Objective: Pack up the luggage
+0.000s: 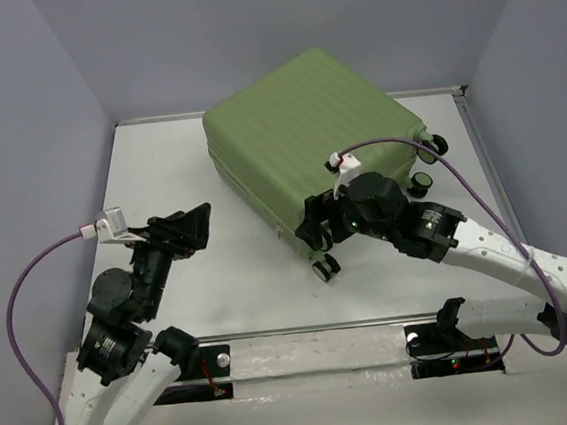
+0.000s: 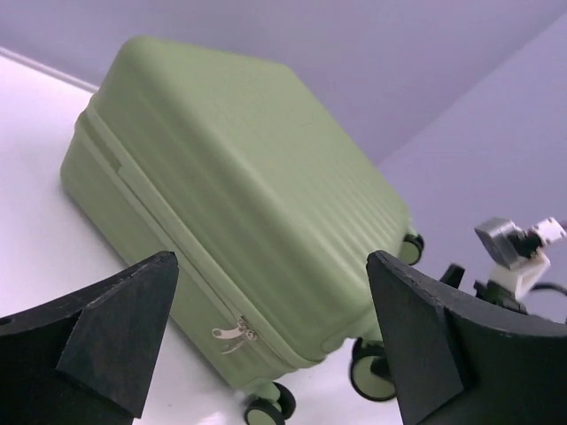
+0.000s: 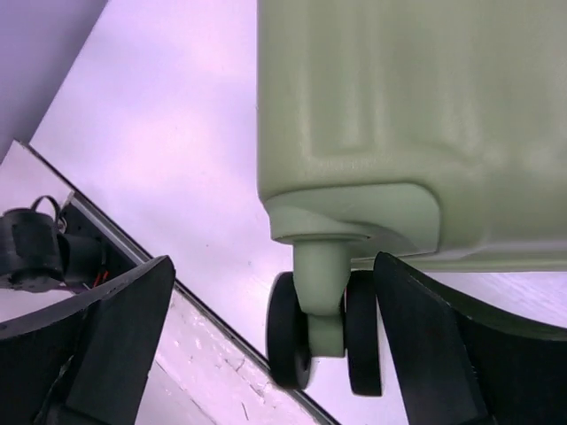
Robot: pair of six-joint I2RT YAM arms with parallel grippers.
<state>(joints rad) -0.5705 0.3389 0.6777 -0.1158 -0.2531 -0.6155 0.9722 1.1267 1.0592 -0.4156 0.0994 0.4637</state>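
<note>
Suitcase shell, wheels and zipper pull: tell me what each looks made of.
Suitcase shell: likely hard moulded plastic, matte light green, judging by its rigid ribs and soft sheen. Wheels: black, dull, probably rubber or plastic tyres on a green plastic fork. Zipper pull: pale and slightly shiny, possibly metal; too small to be sure.

Closed light-green ribbed hard-shell suitcase (image 1: 311, 134) flat on white table (image 1: 158, 164), right gripper (image 1: 316, 229) at its wheeled edge, left gripper (image 1: 190, 224) apart.

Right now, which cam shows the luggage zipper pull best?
Left wrist: the zipper pull sits in clear view on the luggage seam. Top external shows the whole luggage, but the pull is too small to tell. Right wrist shows only a corner and a caster.
</note>
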